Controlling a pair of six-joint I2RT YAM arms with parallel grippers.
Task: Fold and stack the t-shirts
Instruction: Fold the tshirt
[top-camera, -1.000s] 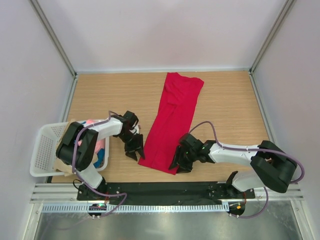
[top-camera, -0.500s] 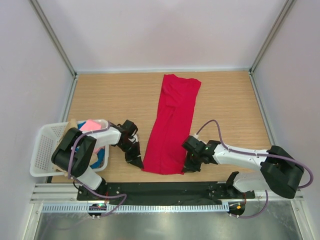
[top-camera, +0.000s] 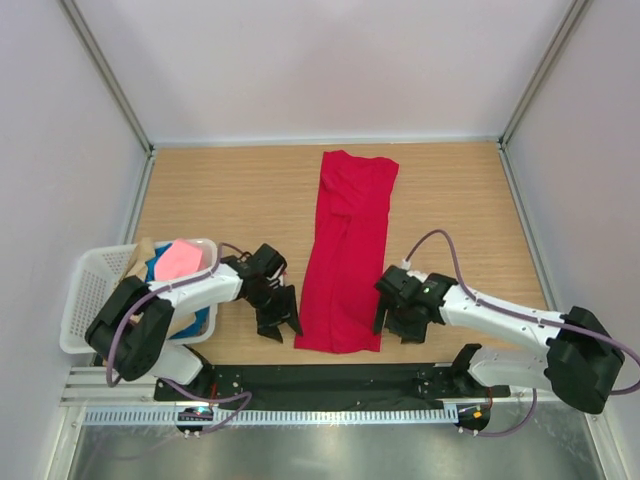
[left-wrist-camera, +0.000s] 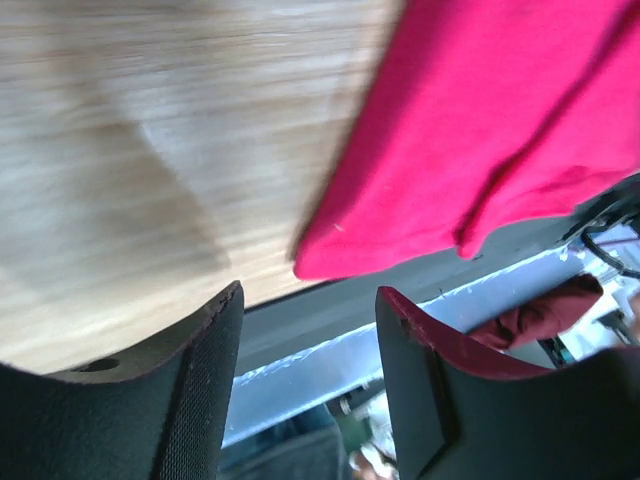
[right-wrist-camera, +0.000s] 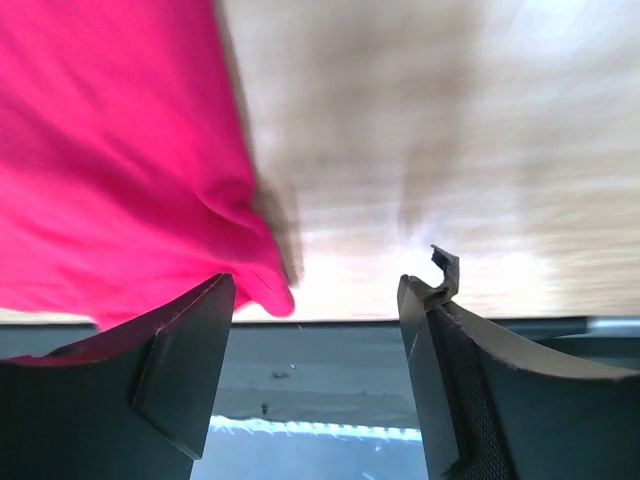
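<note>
A bright red t-shirt (top-camera: 345, 250), folded lengthwise into a long strip, lies flat down the middle of the table; its hem is near the front edge. My left gripper (top-camera: 281, 322) stands open just left of the hem's near left corner, apart from the cloth. My right gripper (top-camera: 394, 321) stands open just right of the near right corner. In the left wrist view the red t-shirt (left-wrist-camera: 480, 130) lies beyond the empty left gripper (left-wrist-camera: 310, 300). The right wrist view shows the shirt's corner (right-wrist-camera: 110, 150) beside the empty right gripper (right-wrist-camera: 317, 290).
A white mesh basket (top-camera: 85, 290) sits at the near left and holds a pink shirt (top-camera: 180, 258), blue cloth (top-camera: 160, 272) and beige cloth (top-camera: 137, 256). The black base rail (top-camera: 330, 378) runs along the table's front edge, just below the hem.
Both grippers were shut at the hem's near corners half a second ago and now stand open, off the cloth. The shirt's near end has shifted right and nearer, so the strip lies straighter.
</note>
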